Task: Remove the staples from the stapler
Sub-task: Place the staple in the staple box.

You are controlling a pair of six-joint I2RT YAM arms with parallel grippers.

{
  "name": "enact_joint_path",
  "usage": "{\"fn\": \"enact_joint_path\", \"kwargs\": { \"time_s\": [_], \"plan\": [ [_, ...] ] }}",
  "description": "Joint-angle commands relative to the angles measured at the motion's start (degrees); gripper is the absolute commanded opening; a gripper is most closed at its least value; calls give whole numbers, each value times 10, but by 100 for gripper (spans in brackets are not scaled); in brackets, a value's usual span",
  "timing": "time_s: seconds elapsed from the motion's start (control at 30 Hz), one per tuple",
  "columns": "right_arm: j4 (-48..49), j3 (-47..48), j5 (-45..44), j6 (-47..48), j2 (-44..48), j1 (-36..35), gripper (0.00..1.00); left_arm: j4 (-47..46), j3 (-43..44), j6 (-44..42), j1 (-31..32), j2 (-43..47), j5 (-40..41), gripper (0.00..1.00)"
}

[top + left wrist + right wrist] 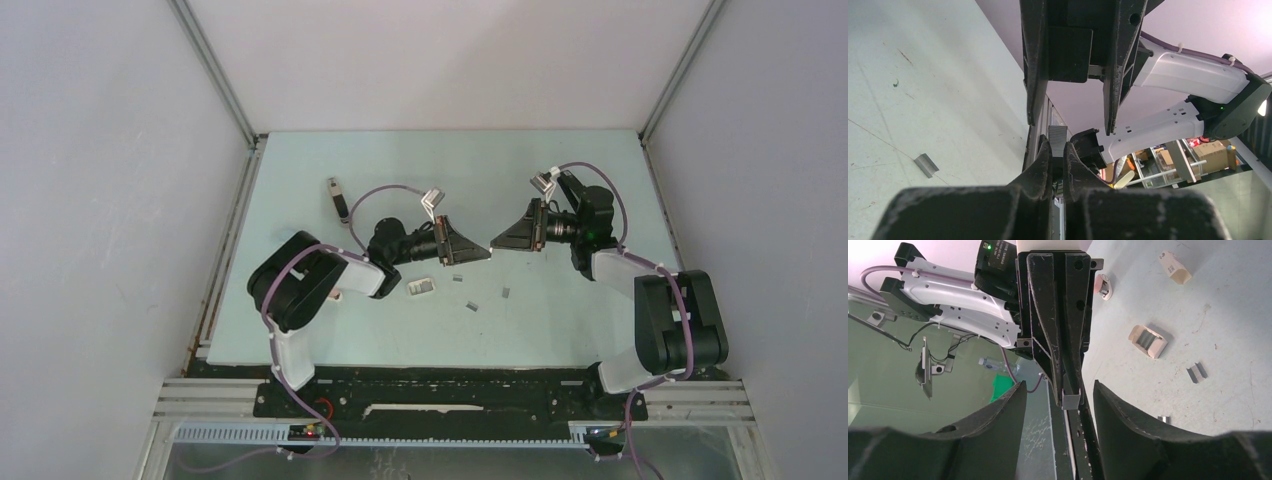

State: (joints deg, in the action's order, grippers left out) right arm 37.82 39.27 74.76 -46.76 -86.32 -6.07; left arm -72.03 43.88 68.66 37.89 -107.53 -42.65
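Note:
The stapler (338, 200), black with a silver top, lies on the table at the back left, away from both grippers. My left gripper (484, 253) (1058, 145) is shut on a short grey strip of staples (1058, 133) (1071, 400), held in the air over the middle of the table. My right gripper (500, 241) (1059, 390) faces it tip to tip. It is open, with a finger on each side of the strip and a gap to it on both sides. More loose staples (458, 277) (1196, 371) lie on the table below.
A small open cardboard box (422, 288) (1148, 340) lies near the left arm. Other staple pieces (470, 305) (507, 292) rest in front of the grippers. A tan block (1174, 267) lies further off. Grey walls enclose the table on three sides.

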Motion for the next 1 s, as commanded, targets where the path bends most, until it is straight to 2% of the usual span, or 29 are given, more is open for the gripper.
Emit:
{"fn": "enact_joint_path", "kwargs": {
  "time_s": [0.0, 0.4, 0.7, 0.97],
  "plan": [
    [30, -1, 9, -12, -4, -1, 58, -50, 3, 15, 6, -7, -3, 3],
    [31, 0, 9, -15, -9, -4, 49, -61, 2, 22, 6, -11, 0, 3],
    [33, 0, 10, -19, -9, -4, 34, -65, 3, 25, 7, -14, 2, 3],
    [30, 0, 10, -17, -10, -5, 33, -66, 3, 27, 7, -14, 4, 3]
  ]
}}
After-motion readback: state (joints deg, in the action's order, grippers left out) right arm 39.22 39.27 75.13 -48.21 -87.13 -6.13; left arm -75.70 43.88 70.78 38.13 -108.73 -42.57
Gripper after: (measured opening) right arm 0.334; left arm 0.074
